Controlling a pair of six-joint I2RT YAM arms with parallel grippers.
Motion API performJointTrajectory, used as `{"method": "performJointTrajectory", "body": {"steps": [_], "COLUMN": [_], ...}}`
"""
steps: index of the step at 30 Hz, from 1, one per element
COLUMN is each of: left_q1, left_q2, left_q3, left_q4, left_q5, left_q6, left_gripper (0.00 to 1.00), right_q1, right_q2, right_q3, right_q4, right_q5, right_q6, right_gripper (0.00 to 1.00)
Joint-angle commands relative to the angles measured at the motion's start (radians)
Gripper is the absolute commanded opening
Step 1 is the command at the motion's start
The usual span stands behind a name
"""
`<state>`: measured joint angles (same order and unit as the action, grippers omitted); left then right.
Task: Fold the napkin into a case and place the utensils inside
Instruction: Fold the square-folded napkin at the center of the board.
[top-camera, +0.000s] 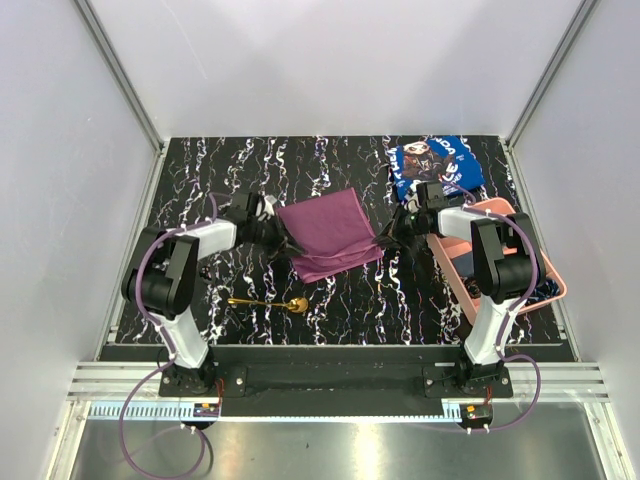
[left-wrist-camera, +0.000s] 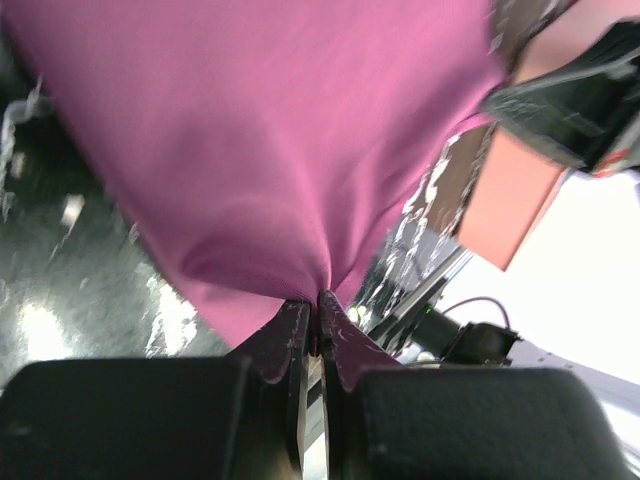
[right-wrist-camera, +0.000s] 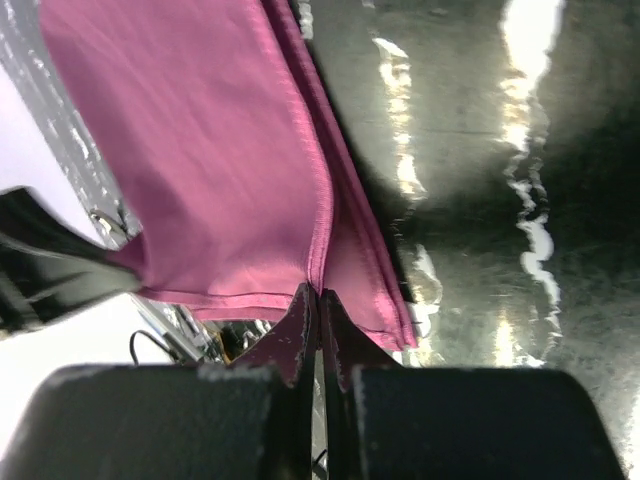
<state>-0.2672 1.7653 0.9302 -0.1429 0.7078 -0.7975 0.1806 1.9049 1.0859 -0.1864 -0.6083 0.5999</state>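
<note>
The plum-purple napkin (top-camera: 330, 235) lies folded in layers on the black marbled table, held from both sides. My left gripper (top-camera: 286, 242) is shut on its left edge; in the left wrist view the cloth (left-wrist-camera: 270, 150) bunches into the pinched fingertips of the gripper (left-wrist-camera: 318, 297). My right gripper (top-camera: 386, 240) is shut on the right edge; the right wrist view shows the hemmed layers of the napkin (right-wrist-camera: 200, 150) drawn into the closed gripper (right-wrist-camera: 319, 292). The gold spoon (top-camera: 270, 302) lies on the table in front of the napkin, apart from both grippers.
A pink tray (top-camera: 545, 285) sits at the right, under the right arm. A blue cloth with white lettering (top-camera: 436, 163) lies at the back right. White walls enclose the table on three sides.
</note>
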Motion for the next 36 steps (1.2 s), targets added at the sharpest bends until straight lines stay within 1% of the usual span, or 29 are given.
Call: {"method": "performJointTrajectory", "body": {"steps": [1,2,3,5,7,9,12,16,17,20,22,26,31,33,36], "left_q1": [0.014,0.014,0.014,0.016,0.017,0.016,0.016,0.0,-0.003,-0.004,-0.003,-0.001,0.005,0.003,0.002], "left_q2": [0.057,0.074,0.092,0.128,0.138,0.125,0.089,0.005,-0.012,-0.073,-0.105,-0.124,-0.092,-0.086,-0.105], "left_q3": [0.163,0.189,0.253,0.304,0.367,0.378,0.361,0.277,0.231,0.164,0.153,0.2,0.326,0.338,0.314], "left_q4": [-0.01,-0.026,-0.047,-0.098,-0.154,-0.167,-0.175,-0.173,-0.167,-0.153,-0.147,-0.146,-0.165,-0.167,-0.169], "left_q5": [0.024,0.028,0.035,0.041,0.029,0.018,0.027,0.019,0.018,0.016,0.01,0.006,0.016,0.022,0.019], "left_q6": [0.01,0.03,0.044,0.082,0.11,0.133,0.142,0.135,0.127,0.112,0.103,0.081,0.075,0.066,0.061], "left_gripper": [0.08,0.08,0.08,0.07,0.07,0.07,0.08,0.08,0.08,0.08,0.08,0.08,0.08,0.08,0.08], "right_q1": [0.01,0.016,0.022,0.033,0.063,0.072,0.072,0.068,0.065,0.054,0.054,0.053,0.039,0.033,0.028], "right_q2": [-0.067,-0.082,-0.101,-0.165,-0.21,-0.221,-0.234,-0.242,-0.242,-0.228,-0.225,-0.228,-0.222,-0.21,-0.201], "right_q3": [-0.069,-0.104,-0.133,-0.2,-0.218,-0.205,-0.163,-0.086,-0.048,0.021,0.048,0.123,0.218,0.262,0.289], "right_q4": [0.031,0.039,0.063,0.131,0.151,0.145,0.099,0.03,0.015,-0.045,-0.079,-0.12,-0.186,-0.205,-0.235], "right_q5": [0.065,0.077,0.084,0.108,0.125,0.119,0.128,0.139,0.136,0.114,0.107,0.091,0.104,0.097,0.088], "right_q6": [0.024,0.056,0.078,0.133,0.149,0.147,0.118,0.069,0.046,0.009,-0.003,-0.025,-0.055,-0.071,-0.089], "right_gripper": [0.0,0.0,0.0,0.0,0.0,0.0,0.0,0.0,0.0,0.0,0.0,0.0,0.0,0.0,0.0]}}
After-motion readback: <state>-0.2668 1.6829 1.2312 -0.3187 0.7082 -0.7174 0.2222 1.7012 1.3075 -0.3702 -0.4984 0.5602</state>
